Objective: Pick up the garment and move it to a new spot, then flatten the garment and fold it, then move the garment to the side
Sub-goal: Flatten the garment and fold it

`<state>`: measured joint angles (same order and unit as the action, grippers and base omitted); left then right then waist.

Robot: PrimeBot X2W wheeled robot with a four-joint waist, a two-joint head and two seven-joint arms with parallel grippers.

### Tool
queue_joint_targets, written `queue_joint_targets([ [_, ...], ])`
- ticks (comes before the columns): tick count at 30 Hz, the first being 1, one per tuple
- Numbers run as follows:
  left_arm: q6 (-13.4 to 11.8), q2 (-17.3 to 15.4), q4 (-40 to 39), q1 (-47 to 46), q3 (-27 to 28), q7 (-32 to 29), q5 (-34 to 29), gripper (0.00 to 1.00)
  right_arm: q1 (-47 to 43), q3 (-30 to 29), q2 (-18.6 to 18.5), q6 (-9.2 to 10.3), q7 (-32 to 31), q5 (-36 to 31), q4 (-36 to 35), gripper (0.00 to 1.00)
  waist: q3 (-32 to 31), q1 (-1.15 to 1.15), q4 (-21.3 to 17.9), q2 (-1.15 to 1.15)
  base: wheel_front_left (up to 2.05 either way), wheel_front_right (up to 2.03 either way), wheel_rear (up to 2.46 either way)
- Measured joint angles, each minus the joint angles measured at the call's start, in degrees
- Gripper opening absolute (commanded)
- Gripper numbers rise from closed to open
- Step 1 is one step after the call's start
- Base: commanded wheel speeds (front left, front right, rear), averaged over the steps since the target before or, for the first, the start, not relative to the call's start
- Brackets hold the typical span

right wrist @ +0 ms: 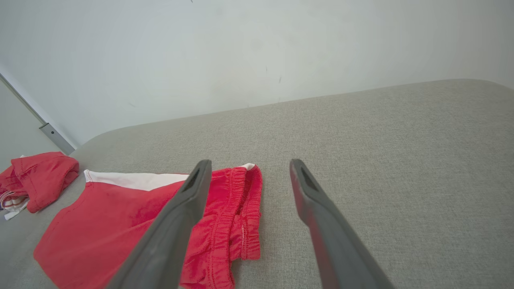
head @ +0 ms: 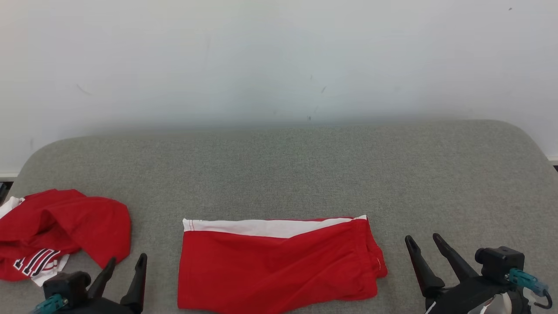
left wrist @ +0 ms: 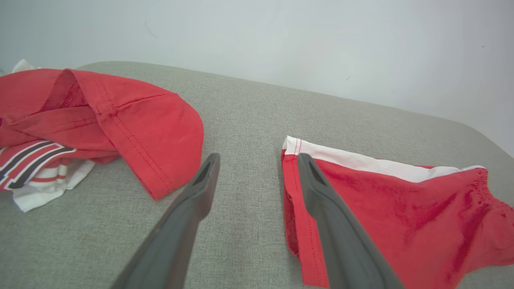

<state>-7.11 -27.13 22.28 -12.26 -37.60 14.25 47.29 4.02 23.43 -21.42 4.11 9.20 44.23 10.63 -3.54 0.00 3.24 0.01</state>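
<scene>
Both claws are wide open, gripping nothing. The left claw (head: 127, 259) and right claw (head: 423, 239) sit either side of the folded red shorts (head: 279, 266), which lie flat at the front of the bench (head: 305, 165). A crumpled red jersey (head: 61, 231) lies off to the left.

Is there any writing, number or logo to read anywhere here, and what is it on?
Crumpled red shirt: a dark, white-edged striped print, perhaps part of a number or letters, but folded over and not readable.
Folded red shorts: no text seen.
Grey surface and wall: no text, only small marks on the wall.
</scene>
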Motion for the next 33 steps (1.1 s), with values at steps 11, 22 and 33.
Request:
queue_joint_targets([
  [11, 0.0, 4.1, -5.5, 5.1, 11.7, 0.0, -9.0, 1.00, -0.8, -0.3, -0.1, 1.46, -0.2, -1.5, -1.4, 1.00, 1.1, 0.00, 1.0, 0.00, 0.00, 0.00, 0.00],
  [22, 0.0, 7.0, -11.3, 8.4, 17.1, 0.2, -16.4, 1.00, 11.9, 5.9, 2.3, 0.70, -15.2, 0.4, 8.6, 1.00, 2.2, 0.00, 1.2, 0.00, 0.00, 0.00, 0.00],
  [33, 0.0, 8.7, -14.4, 9.8, 19.6, 0.2, -20.7, 1.00, 19.0, 8.6, 5.2, 0.93, -28.7, 2.5, 19.9, 1.00, 3.4, 0.00, 1.6, 0.00, 0.00, 0.00, 0.00],
])
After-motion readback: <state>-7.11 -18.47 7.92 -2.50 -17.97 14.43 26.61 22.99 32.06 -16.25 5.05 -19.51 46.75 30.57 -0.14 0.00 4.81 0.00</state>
